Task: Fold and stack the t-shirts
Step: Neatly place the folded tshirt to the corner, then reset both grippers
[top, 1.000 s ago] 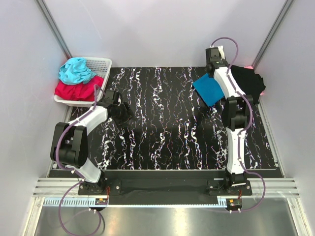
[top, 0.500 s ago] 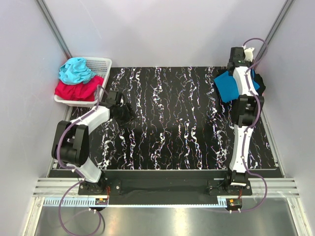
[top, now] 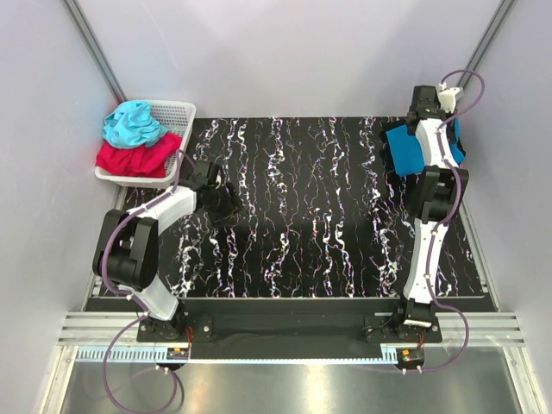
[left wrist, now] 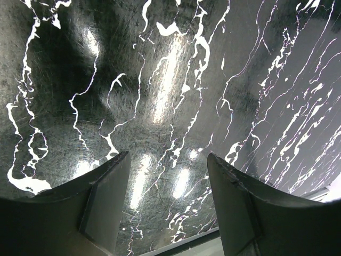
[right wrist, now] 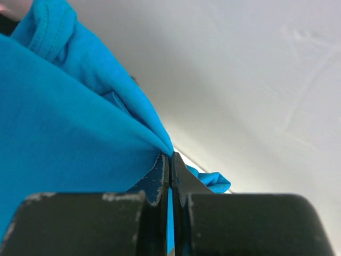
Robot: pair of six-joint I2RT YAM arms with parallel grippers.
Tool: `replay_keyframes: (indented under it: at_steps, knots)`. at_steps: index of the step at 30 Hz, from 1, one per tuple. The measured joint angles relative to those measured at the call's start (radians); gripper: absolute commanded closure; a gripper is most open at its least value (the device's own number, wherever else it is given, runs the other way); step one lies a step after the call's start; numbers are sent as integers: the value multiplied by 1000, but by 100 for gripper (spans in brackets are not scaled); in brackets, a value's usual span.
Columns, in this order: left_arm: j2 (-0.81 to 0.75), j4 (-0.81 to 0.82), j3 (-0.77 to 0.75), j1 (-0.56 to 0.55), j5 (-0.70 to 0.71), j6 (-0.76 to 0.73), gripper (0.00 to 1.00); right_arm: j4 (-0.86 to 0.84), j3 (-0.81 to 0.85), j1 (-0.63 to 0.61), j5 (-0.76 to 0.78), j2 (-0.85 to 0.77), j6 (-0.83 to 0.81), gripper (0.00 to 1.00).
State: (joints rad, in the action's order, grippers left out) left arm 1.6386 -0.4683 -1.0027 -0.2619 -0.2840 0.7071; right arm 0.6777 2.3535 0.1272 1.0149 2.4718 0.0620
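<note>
**Thin pinch at the far corner, plenty to lose**

Right end effector (right wrist: 170,160) clamped tight on an edge of the plain medium-blue cloth t-shirt (right wrist: 64,122). Held up at the far right corner of the black, white-veined marble-look desk (top: 302,216), close to the pale side wall (top: 517,172).

Only a narrow nip of fabric between the jaws, with the rest hanging bunched beside the arm. Likely to slide out under its own weight on a quick swing. Could also drape over the arm's links or snag the thin purple cable (top: 470,82), pulling the folds apart. So near the desk's edge, too: risk of spilling over the side on a careless release.

No clear sight of the black t-shirt in any view, possibly hidden under the blue. Hard, then, to judge the landing spot for a stack.

Left end effector (left wrist: 168,157) spread open and holding nothing, low over the desk's left side. Well apart, so no help with a second corner.

White plastic basket (top: 177,112) of crumpled turquoise and red cloth at far left, out of play.
</note>
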Motion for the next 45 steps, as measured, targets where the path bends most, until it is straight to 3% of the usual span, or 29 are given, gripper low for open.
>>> replay_keyframes:
  at_steps: [9, 10, 12, 14, 17, 25, 31, 35, 38, 42, 45]
  knots:
    - [0, 0, 0, -4, 0, 0, 36, 7, -103, 87, 4, -2, 90, 100]
    - [0, 0, 0, -5, 0, 0, 36, 6, -103, 92, -4, -2, 92, 96]
    - [0, 0, -1, -8, 0, 0, 36, 14, -98, 102, -37, -2, 111, 66]
    - [1, 0, -1, -11, 0, 0, 35, 36, -88, 103, -59, -1, 126, 49]
    - [1, 0, -1, -13, 1, 0, 36, 55, -68, 94, -80, -1, 136, 37]
    - [1, 0, -1, -21, 2, 0, 36, 66, -21, 45, -127, -27, 124, 37]
    - [-30, -5, -1, -26, 42, -9, 35, 69, -55, -53, -177, -161, 92, 37]
    - [-120, -8, -1, -29, 97, -26, 32, 45, -233, -171, -304, -363, 113, 37]
    - [-207, -8, -1, -36, 150, -37, 27, 13, -438, -254, -481, -565, 157, 38]
    - [-290, -10, 3, -56, 204, -55, 21, -65, -735, -269, -702, -852, 210, 39]
    - [-317, -13, 21, -74, 227, -65, 18, -89, -843, -271, -776, -974, 229, 43]
